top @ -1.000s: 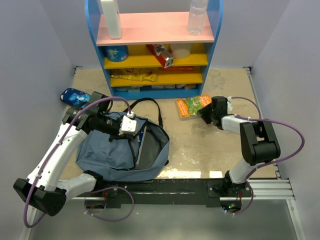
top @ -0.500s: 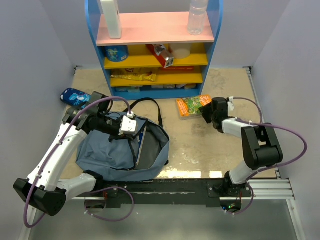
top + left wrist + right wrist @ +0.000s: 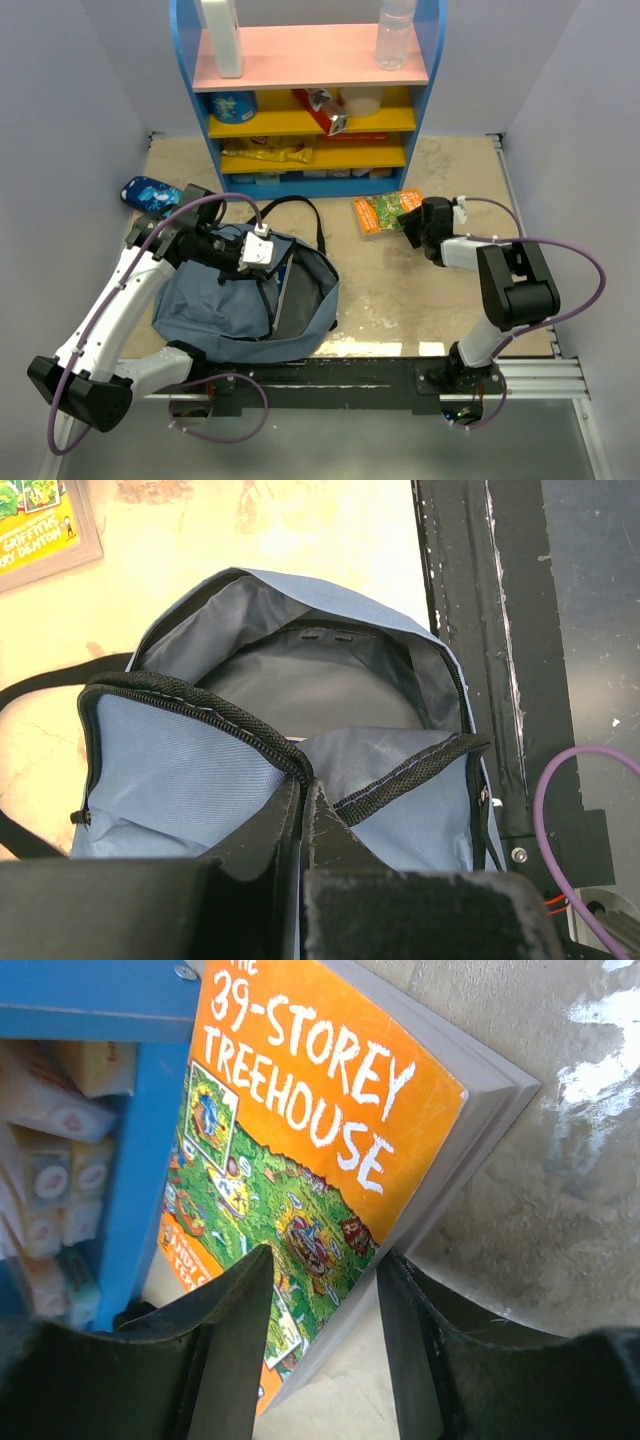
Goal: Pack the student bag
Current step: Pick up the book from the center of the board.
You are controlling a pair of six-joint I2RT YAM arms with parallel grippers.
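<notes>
The slate-blue student bag (image 3: 245, 300) lies on the table at the left, its main compartment unzipped. In the left wrist view the bag (image 3: 180, 770) gapes open and shows its grey lining. My left gripper (image 3: 303, 785) is shut on the bag's black zipper edge and holds it up. An orange and green book (image 3: 385, 211), "The 39-Storey Treehouse", lies flat on the table in front of the shelf. My right gripper (image 3: 322, 1260) is open, its jaws astride the near edge of the book (image 3: 320, 1130). In the top view the right gripper (image 3: 412, 226) sits at the book's right edge.
A blue, pink and yellow shelf unit (image 3: 310, 100) stands at the back, holding snacks, a white bottle (image 3: 222, 38) and a clear bottle (image 3: 397, 32). A small bright-blue pouch (image 3: 150, 192) lies at the far left. The black mounting rail (image 3: 350, 372) runs along the near edge.
My right gripper has edged left toward the book. The left arm and the bag have not moved.
</notes>
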